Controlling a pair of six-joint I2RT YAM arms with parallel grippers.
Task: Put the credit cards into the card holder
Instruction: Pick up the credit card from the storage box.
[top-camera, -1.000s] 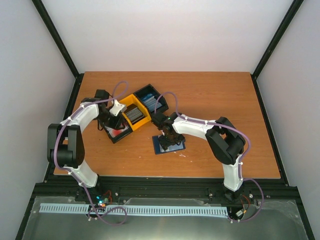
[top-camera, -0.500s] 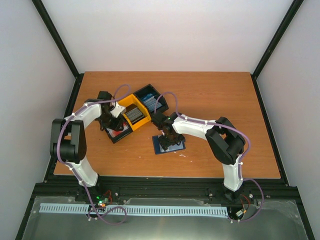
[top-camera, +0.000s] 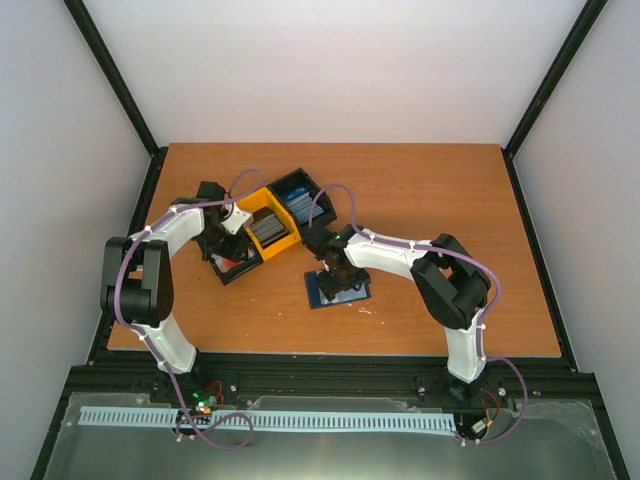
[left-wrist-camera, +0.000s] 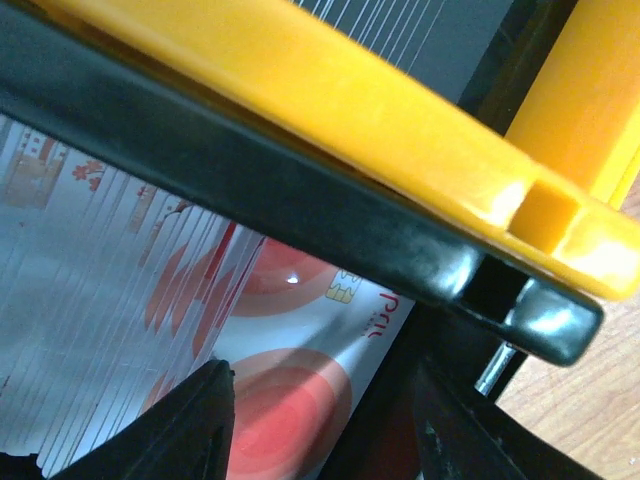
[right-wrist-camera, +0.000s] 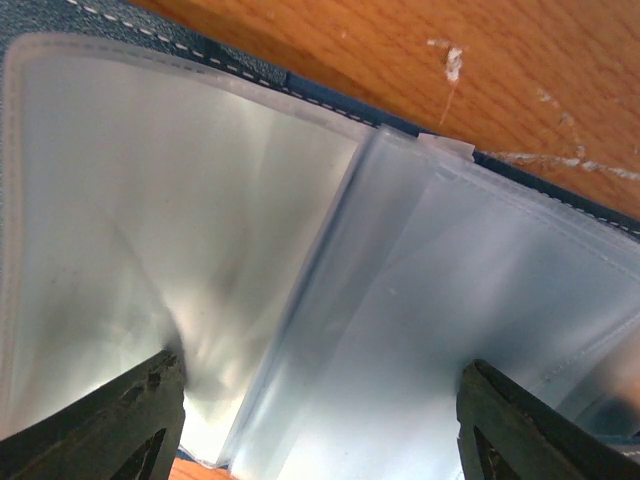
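**Q:** Left of centre in the top view, how is the left gripper (top-camera: 224, 250) posed?

**R:** Its arm curves in from the table's left edge, with the wrist tipped down into the black bin (left-wrist-camera: 300, 215) beside the yellow bin (left-wrist-camera: 350, 90). The jaws are spread above the credit cards (left-wrist-camera: 290, 400) and grip nothing.

**Q:** And the right gripper (top-camera: 338, 282)?

**R:** That arm is folded at the elbow and reaches toward centre. It points down at the open card holder (right-wrist-camera: 200, 200), fingers (right-wrist-camera: 110, 420) wide apart over its clear pockets on the wooden table (right-wrist-camera: 500, 60).

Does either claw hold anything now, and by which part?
Nothing is held. Left claw open over the credit cards, right claw open over the card holder.
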